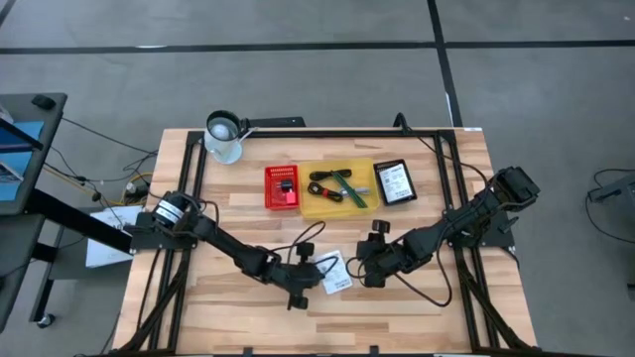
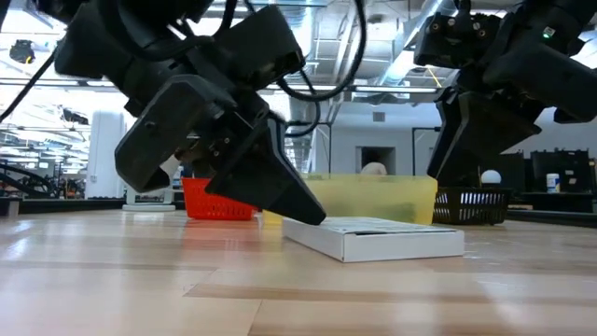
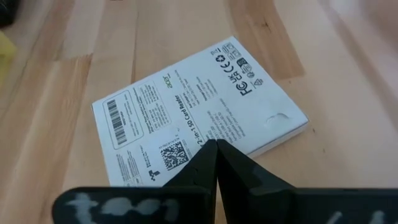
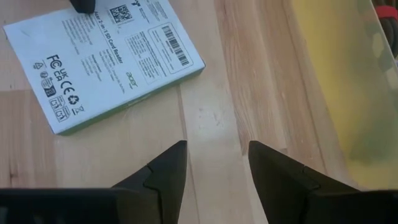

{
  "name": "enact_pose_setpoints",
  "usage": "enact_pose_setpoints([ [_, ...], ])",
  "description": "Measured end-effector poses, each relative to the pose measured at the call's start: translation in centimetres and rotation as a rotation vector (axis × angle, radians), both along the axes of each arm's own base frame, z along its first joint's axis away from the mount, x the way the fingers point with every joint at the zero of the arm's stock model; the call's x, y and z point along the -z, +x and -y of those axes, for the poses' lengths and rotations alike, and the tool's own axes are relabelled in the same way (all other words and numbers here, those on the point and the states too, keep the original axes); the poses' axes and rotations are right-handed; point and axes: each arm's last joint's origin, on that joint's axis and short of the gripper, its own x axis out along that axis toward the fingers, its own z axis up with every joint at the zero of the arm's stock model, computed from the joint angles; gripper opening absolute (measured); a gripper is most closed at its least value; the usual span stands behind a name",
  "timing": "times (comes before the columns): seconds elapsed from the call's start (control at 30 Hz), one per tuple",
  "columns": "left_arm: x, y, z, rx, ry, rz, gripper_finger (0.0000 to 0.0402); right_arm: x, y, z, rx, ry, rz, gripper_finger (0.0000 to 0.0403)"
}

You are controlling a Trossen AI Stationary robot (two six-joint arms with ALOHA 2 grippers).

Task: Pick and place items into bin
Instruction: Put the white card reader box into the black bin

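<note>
The flat white packet (image 3: 199, 112), light and stiff, wants an edge grip: left gripper (image 3: 216, 149) pressed closed atop it, right gripper (image 4: 216, 163) parted beside.

My left gripper (image 2: 303, 210) tip down on the flat white packet (image 2: 378, 238), yellow bin (image 2: 373, 198) behind, red basket (image 2: 216, 198) beside it, right gripper (image 2: 476, 140) above

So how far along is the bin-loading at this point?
Done: coiled black cable and slim green stick lie in the yellow bin. In hand: the shut left gripper presses its tips on the flat white printed packet; the open right gripper waits beside it. Left: binning that packet.
</note>
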Motion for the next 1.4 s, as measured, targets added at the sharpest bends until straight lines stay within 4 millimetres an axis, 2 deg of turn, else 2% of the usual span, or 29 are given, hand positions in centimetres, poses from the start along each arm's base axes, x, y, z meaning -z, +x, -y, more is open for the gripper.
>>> enact_pose_setpoints([
  [0.5, 0.9, -0.8, -0.5, -0.044, -0.106, 0.019, 0.0000, 0.0, 0.0, 0.0, 0.000, 0.000, 0.000, 0.0168],
  [0.83, 2.4, -2.8, -1.3, -0.090, -0.252, 0.110, 0.0000, 0.0, 0.0, 0.1, 0.006, -0.014, 0.006, 0.0169],
  [1.4, 2.5, -3.2, -1.3, -0.116, -0.260, 0.147, 0.0000, -0.1, 0.0, 0.1, 0.018, -0.041, 0.021, 0.0173],
])
